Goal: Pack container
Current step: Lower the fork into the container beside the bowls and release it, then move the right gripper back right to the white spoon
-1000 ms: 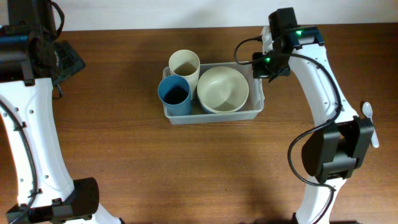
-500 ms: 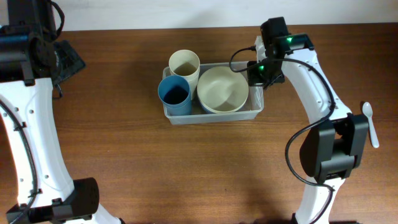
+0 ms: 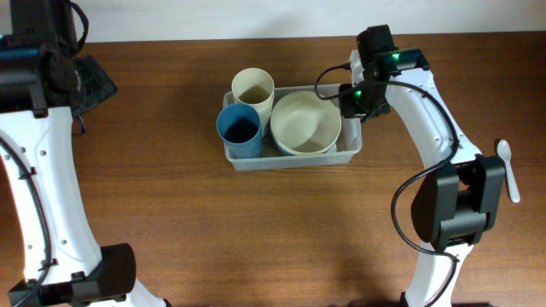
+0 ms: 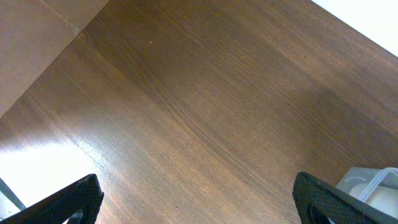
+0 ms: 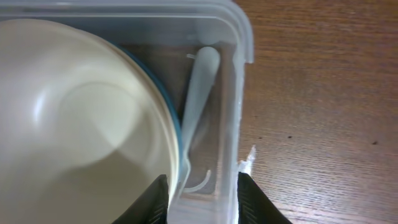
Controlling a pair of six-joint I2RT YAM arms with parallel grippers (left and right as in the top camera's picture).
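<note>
The container (image 3: 294,160) sat mid-counter (image 3: 171,222) with open wood all round it. It held two cups, a blue cup (image 3: 240,128) and a cream cup (image 3: 252,86), plus one cream bowl (image 3: 305,119). The right fingers (image 5: 158,202) hung spread over its right end, grasping nothing. Only that wrist view showed a blue rim (image 5: 177,134) under the bowl and a white spoon (image 5: 202,93) inside. A second spoon (image 3: 506,166) lay near the counter's right edge. The left fingers (image 4: 74,199) were spread over bare wood.

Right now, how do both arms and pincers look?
The left arm and right arm are white links with black joints. Black cables loop along the right one, with green lights near its wrist. The left pincer has black textured fingers; the right pincer, black ones too.
</note>
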